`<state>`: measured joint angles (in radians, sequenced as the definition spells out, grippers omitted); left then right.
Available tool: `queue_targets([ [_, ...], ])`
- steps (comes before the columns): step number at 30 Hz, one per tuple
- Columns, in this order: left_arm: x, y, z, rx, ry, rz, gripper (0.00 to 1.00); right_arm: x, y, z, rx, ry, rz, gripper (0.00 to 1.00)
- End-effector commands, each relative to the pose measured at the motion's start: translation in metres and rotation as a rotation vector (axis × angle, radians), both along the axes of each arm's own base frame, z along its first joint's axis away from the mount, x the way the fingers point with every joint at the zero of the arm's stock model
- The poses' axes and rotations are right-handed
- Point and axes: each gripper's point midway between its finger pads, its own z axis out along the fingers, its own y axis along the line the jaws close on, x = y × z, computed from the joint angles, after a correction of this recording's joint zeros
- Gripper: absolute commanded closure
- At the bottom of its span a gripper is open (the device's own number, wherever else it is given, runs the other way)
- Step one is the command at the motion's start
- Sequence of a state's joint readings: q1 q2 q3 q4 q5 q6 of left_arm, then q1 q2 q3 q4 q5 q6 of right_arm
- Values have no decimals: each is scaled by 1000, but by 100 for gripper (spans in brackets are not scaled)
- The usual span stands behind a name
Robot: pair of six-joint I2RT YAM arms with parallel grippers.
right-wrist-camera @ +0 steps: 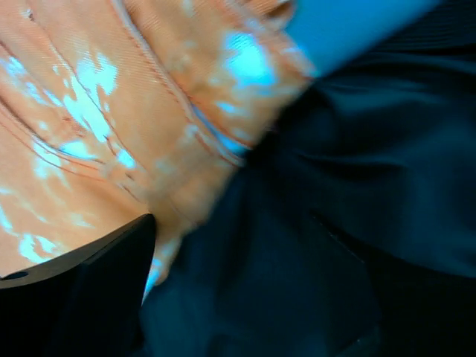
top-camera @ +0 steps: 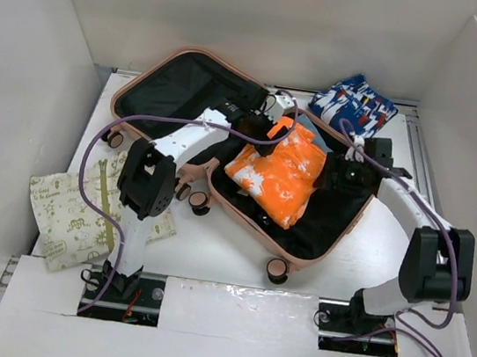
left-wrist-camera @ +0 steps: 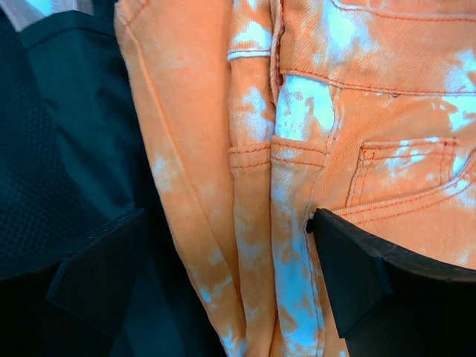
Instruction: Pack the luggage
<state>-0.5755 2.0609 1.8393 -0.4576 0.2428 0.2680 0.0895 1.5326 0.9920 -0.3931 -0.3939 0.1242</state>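
In the top view, the small salmon-pink hard-shell luggage [top-camera: 167, 89] is seen lying opened flat in the middle of the white table [top-camera: 211, 250], with its black lining upward. A folded orange denim garment with white bleached patches [top-camera: 278, 180] is laid in the right half of it. The left gripper [top-camera: 282, 134] is held over the far edge of this garment, and the right gripper [top-camera: 346, 171] is placed just beside its right side, inside the same half. A folded cloth with a blue, white and red pattern [top-camera: 355, 106] is seen on the table behind the luggage, and a flat beige printed pouch [top-camera: 69, 212] is seen at the left.

In the left wrist view, the black fingers [left-wrist-camera: 357, 275] are spread wide above the orange denim, and nothing is clamped between them.

In the right wrist view, which is blurred, one black finger [right-wrist-camera: 82, 290] is seen beside the garment's edge; the jaws are parted, and nothing is grasped. A light blue piece [right-wrist-camera: 349, 30] is visible at the top.
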Motion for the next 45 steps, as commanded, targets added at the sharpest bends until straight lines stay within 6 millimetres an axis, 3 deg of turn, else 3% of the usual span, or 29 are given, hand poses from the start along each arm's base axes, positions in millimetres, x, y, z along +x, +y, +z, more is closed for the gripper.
queue_targets([
  [1,18,21,76,-37,-182,89,11,7,-49,55,-230,-110,-71,16],
  [2,21,19,85,-51,-203,90,11,16,-53,81,-256,-178,-73,14],
  [4,26,16,105,-77,-241,92,12,22,-54,104,-280,-229,-72,14],
  [7,23,10,109,-105,-235,60,19,32,-56,133,-293,-298,-73,14],
  [8,19,4,105,-104,-233,36,27,37,-65,135,-296,-298,-99,14],
  [11,20,-3,72,-73,-184,26,37,55,-80,147,-282,-316,-122,15],
  [12,21,-4,63,-63,-170,25,41,70,-95,157,-288,-336,-150,15],
  [14,25,-1,32,-14,-116,49,41,85,-109,167,-292,-352,-172,17],
  [18,32,5,5,40,-90,92,41,127,-132,186,-288,-382,-211,15],
  [21,39,14,0,71,-100,119,41,160,-152,177,-262,-362,-256,14],
  [23,42,13,11,64,-123,113,38,187,-168,167,-254,-362,-316,12],
  [25,53,12,39,32,-168,126,31,205,-189,156,-246,-360,-371,9],
  [26,58,16,51,22,-185,137,28,222,-192,139,-229,-342,-386,5],
  [28,63,19,73,5,-211,135,22,239,-194,121,-189,-323,-383,1],
  [30,67,18,111,-25,-294,121,15,266,-200,96,-180,-327,-391,1],
  [32,70,30,123,-6,-329,146,12,281,-205,79,-181,-319,-409,1],
  [33,69,33,124,12,-340,145,11,291,-207,61,-170,-301,-419,1],
  [36,68,45,125,40,-337,163,11,308,-202,33,-132,-292,-445,1],
  [37,67,46,123,45,-329,163,10,308,-200,13,-105,-249,-471,1],
  [39,71,56,114,44,-293,201,10,309,-206,3,-142,-230,-535,1],
  [40,70,57,117,43,-294,201,10,305,-204,-13,-159,-191,-551,1],
  [41,75,61,106,49,-268,219,10,303,-206,-17,-166,-178,-572,1],
  [42,76,60,101,46,-254,227,10,302,-204,-22,-189,-170,-581,1],
  [43,78,59,111,33,-273,229,10,303,-196,-22,-186,-168,-588,1],
  [45,84,61,102,33,-256,246,10,301,-188,-43,-181,-123,-597,2],
])
